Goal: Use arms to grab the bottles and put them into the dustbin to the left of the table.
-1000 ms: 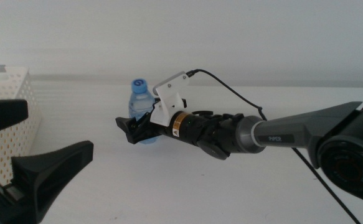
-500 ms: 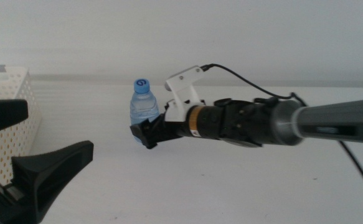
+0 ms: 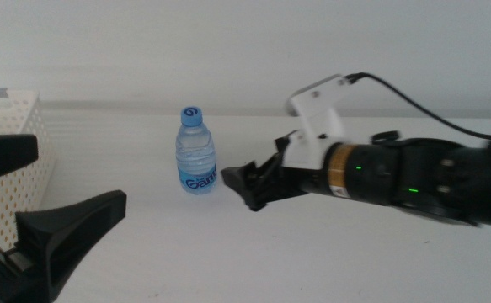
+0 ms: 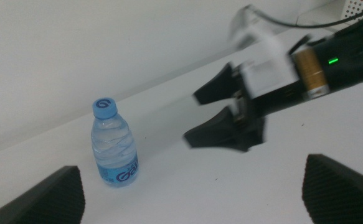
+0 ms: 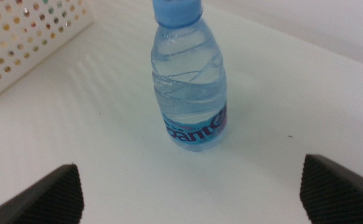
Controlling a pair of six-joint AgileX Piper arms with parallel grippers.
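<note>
A small clear water bottle with a blue cap stands upright on the white table. My right gripper hangs open just right of the bottle, apart from it, with nothing between its jaws. The right wrist view shows the bottle straight ahead of the open right gripper. My left gripper waits wide open at the lower left, in front of the white perforated dustbin. From the left wrist, the bottle and the right gripper both show ahead of the left gripper.
The dustbin's holed wall stands to the bottle's left. A black cable trails from the right wrist camera mount. A white wall runs along the table's far edge.
My right gripper, which was around the bottle a second ago, has drawn back to the right and stands apart from it. The bottle stays upright in place. The left arm has not moved.
</note>
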